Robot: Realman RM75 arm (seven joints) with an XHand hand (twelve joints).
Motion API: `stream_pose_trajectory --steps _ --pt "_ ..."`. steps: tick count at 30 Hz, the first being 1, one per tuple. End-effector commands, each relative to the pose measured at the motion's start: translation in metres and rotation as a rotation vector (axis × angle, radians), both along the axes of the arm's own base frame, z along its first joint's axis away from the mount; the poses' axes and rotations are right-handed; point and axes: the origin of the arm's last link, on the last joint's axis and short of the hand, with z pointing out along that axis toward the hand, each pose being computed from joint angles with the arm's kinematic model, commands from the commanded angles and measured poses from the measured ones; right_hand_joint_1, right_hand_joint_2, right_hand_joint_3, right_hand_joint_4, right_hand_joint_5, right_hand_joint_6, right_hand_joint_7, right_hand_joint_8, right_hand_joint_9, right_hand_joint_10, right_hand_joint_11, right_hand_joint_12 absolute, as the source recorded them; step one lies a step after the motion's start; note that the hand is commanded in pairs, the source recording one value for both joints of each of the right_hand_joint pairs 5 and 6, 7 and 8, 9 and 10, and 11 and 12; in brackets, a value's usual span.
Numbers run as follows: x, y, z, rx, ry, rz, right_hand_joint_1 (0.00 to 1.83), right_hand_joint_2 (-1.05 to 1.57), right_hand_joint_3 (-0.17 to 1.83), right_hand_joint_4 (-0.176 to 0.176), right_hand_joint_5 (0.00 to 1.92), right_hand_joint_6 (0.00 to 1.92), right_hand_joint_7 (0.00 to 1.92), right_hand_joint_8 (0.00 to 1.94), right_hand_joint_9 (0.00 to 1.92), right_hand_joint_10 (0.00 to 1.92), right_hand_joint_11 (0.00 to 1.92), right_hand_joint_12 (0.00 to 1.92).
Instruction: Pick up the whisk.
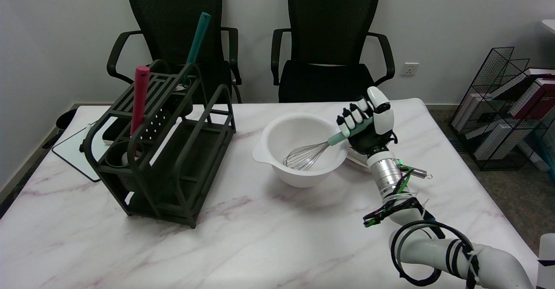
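Presently: whisk [318,148], mint-green handle and wire head. Long axis slanted, handle end up and to the right, wire head down-left inside the white bowl [277,139]; whether the wires touch the bowl's inner wall cannot be told. Right hand [368,122]: fingers wrapped around the handle just beyond the bowl's right rim. Bowl stands on the marble table [243,237]. Left of the bowl, apart from it: dark green rack [173,167], holding a red-handled utensil [139,98] and a teal-handled utensil [197,44], both roughly upright. Behind the table: two black chairs [329,42].
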Motion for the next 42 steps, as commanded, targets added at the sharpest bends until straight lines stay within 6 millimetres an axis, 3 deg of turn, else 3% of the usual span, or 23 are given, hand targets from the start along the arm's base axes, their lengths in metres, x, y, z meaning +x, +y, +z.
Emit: stream_pose_trajectory --steps 1,2,3,6,18,23,32,42 --pt "0.025 -0.006 -0.002 0.048 -0.028 0.133 0.81 0.66 0.78 0.0 1.51 1.51 1.78 1.78 1.77 1.77 1.92 1.92" --pt "0.018 -0.004 -0.001 0.033 -0.02 0.098 0.81 0.66 0.78 0.0 1.57 1.57 1.82 1.82 1.8 1.8 1.92 1.92" --pt "-0.001 0.001 0.001 -0.003 0.003 -0.002 0.81 0.66 0.78 0.0 1.68 1.68 1.88 1.88 1.84 1.84 1.92 1.92" --pt "0.001 -0.001 0.001 -0.003 0.004 0.002 0.8 0.67 0.78 0.0 1.92 1.92 1.92 1.92 1.92 1.92 1.92 1.92" --pt "0.01 -0.006 -0.004 0.001 0.04 0.021 0.87 0.58 0.78 0.0 1.92 1.92 1.92 1.92 1.92 1.92 1.92 1.92" --pt "0.012 -0.004 -0.011 0.019 0.017 0.028 0.94 0.85 0.62 0.0 1.92 1.92 1.92 1.92 1.92 1.92 1.92 1.92" --pt "0.021 -0.004 -0.02 0.036 -0.031 0.065 1.01 0.99 0.83 0.0 1.92 1.92 1.92 1.92 1.92 1.92 1.92 1.92" --pt "0.029 -0.001 -0.02 0.028 -0.042 0.108 1.01 1.02 0.9 0.0 1.92 1.92 1.92 1.92 1.92 1.92 1.92 1.92"
